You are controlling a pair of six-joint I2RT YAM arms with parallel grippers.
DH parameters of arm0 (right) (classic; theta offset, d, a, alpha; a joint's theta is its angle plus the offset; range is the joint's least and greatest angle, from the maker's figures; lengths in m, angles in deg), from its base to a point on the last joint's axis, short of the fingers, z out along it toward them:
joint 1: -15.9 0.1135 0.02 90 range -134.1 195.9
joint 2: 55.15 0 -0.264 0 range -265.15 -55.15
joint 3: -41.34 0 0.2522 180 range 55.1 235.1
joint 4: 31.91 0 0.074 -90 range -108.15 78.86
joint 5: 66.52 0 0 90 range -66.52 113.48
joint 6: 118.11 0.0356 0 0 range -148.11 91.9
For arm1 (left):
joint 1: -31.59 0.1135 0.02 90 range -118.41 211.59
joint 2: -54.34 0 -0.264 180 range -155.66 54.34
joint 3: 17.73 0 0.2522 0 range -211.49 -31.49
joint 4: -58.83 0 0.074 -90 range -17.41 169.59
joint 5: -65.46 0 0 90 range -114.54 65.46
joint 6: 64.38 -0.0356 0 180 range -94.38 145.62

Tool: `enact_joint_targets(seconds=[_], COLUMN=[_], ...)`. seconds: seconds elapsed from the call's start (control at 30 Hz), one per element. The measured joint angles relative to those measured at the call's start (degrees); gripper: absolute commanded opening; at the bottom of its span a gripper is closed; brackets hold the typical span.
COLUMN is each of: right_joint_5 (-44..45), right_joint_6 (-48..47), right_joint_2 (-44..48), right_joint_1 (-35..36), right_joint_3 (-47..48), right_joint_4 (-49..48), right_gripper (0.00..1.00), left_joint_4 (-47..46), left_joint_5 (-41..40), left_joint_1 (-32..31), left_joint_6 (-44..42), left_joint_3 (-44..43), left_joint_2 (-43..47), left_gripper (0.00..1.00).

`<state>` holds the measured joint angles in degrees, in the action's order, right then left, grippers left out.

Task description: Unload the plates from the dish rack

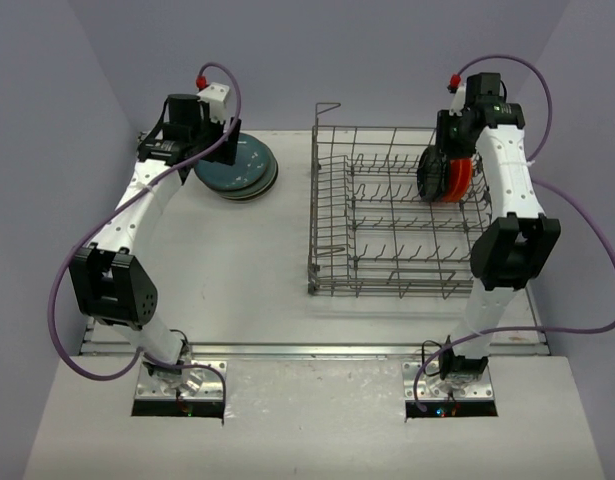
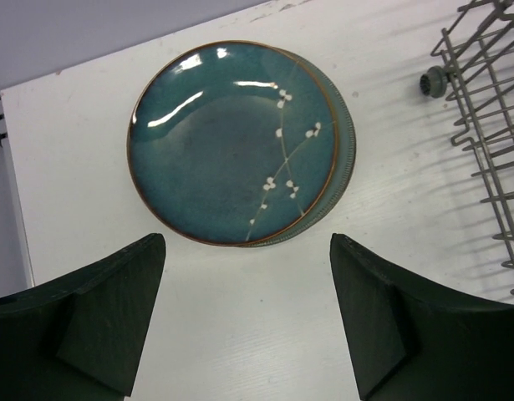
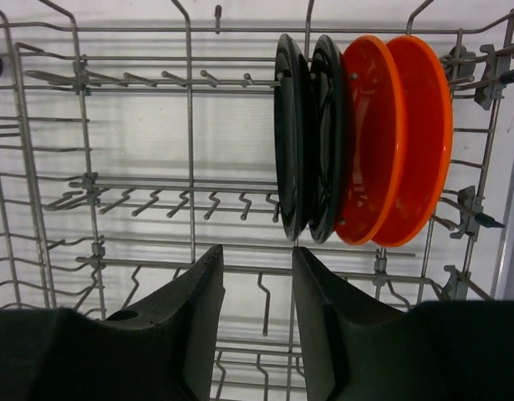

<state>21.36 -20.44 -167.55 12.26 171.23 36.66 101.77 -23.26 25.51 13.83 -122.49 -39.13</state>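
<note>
A stack of teal plates lies flat on the table at the back left; the top one has a white blossom pattern. My left gripper hovers just in front of it, open and empty. In the dish rack, two black plates and two orange plates stand upright side by side at the far right end. My right gripper hangs just above the black plates, its jaws narrowed to a small gap with nothing between them.
The rack's corner reaches into the right of the left wrist view. A raised wire loop stands at the rack's back left corner. Grey walls close in behind and at both sides.
</note>
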Motion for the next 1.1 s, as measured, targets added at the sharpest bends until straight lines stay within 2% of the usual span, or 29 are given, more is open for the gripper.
enact_joint_targets(seconds=[0.73, 0.83, 0.9, 1.07, 1.1], right_joint_5=[4.7, 4.7, 5.4, 7.2, 7.7], right_joint_6=[-1.9, -2.3, -3.0, -4.8, -5.1], right_joint_2=[-11.7, -13.1, -13.5, -14.0, -14.0], right_joint_1=[0.0, 0.2, 0.4, 0.4, 0.5], right_joint_3=[5.3, 5.3, 5.5, 6.2, 6.2], right_joint_4=[-3.0, -3.0, -3.1, -3.4, -3.5], right_gripper=[0.37, 0.32, 0.22, 0.05, 0.05], left_joint_4=[0.8, 0.8, 0.8, 0.8, 0.8], left_joint_5=[-1.9, -2.1, -2.2, -2.3, -2.4], left_joint_1=[-0.7, -0.7, -0.7, -0.7, -0.7], left_joint_6=[1.7, 1.7, 1.7, 1.7, 1.7], left_joint_3=[-0.2, -0.4, -0.4, -0.4, -0.5], left_joint_2=[0.0, -0.1, -0.1, -0.1, -0.1], left_gripper=[0.8, 0.8, 0.8, 0.8, 0.8])
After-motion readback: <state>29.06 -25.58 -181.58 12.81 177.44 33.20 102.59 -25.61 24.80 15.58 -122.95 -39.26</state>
